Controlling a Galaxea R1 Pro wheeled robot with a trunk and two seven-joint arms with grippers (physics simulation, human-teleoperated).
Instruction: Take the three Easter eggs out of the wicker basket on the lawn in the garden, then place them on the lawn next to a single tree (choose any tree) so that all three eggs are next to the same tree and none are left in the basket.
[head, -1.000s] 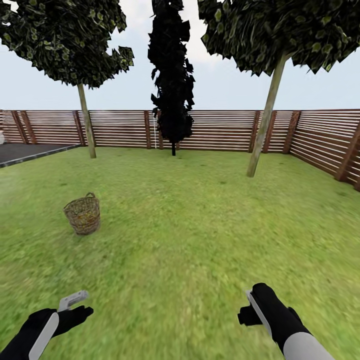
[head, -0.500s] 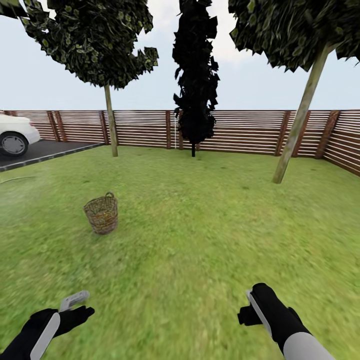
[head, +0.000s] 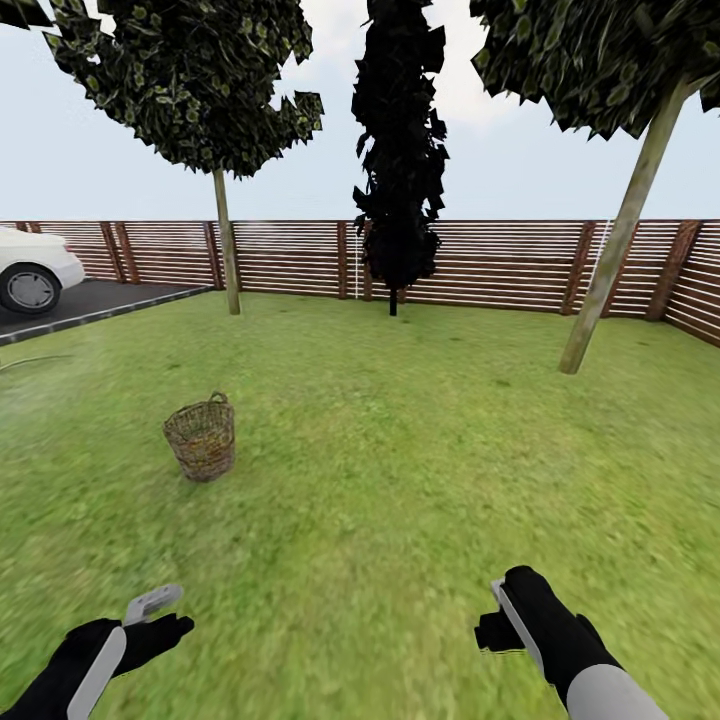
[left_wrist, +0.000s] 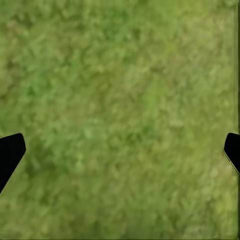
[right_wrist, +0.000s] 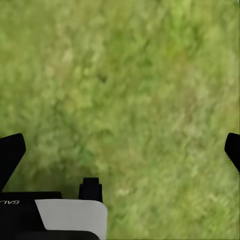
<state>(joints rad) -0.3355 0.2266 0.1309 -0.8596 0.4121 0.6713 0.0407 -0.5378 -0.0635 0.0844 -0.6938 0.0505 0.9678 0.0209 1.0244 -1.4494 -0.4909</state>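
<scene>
Two grippers, left (head: 160, 615) and right (head: 498, 618), ride spread and empty while the basket (head: 201, 440) stands left of centre on the lawn (head: 420, 470); eggs unseen, likely smooth and slippery, so you should grasp each across its middle.

The only lettering sits on a black robot part (right_wrist: 30, 205) in the right wrist view: pale letters cut off at the picture's edge, seemingly "GAL". No other text, number or sign is legible.
</scene>
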